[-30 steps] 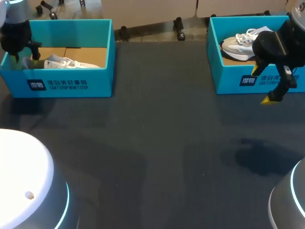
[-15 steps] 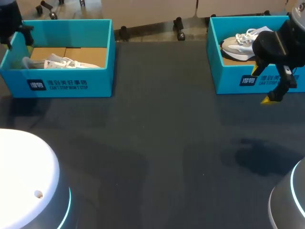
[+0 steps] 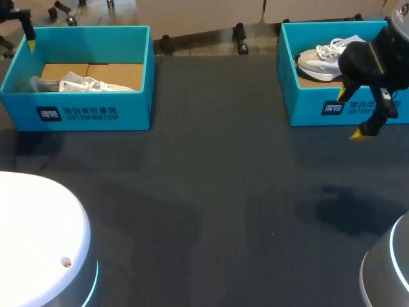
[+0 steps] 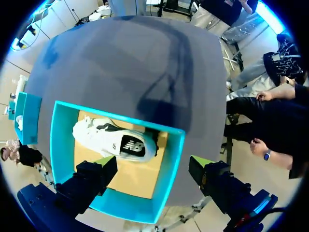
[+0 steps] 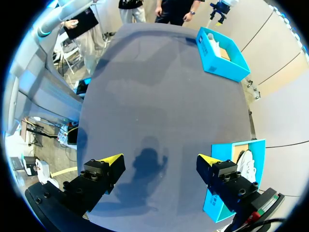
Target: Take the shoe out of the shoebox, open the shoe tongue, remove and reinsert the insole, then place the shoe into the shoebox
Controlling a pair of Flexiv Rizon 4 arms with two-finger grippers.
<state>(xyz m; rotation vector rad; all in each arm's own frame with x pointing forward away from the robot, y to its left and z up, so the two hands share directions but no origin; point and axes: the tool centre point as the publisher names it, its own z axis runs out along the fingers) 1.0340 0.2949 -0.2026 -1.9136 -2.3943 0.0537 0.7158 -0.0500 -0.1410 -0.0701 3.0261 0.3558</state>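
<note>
Head view has two teal boxes at the far edge of the dark table (image 3: 223, 192): the white sneaker (image 3: 77, 84) is lying inside the left shoebox (image 3: 83, 114), and a grey-and-white sneaker (image 3: 323, 59) sits in the right shoebox (image 3: 319, 105). The left gripper (image 4: 152, 163) hangs high over the left shoebox, jaws wide apart with nothing in them. From its wrist cam you look straight down on the white sneaker (image 4: 116, 141), which is upright on the cardboard floor with its dark insole facing up. One finger is over the inside of the box and the other is outside the wall, and the gripper has opened and is lifting away from the box. The right gripper (image 3: 364, 131) is parked over bare table just in front of the right shoebox, jaws also spread and empty. My read is that it's waiting there to help with the tongue and insole once a shoe is out
</note>
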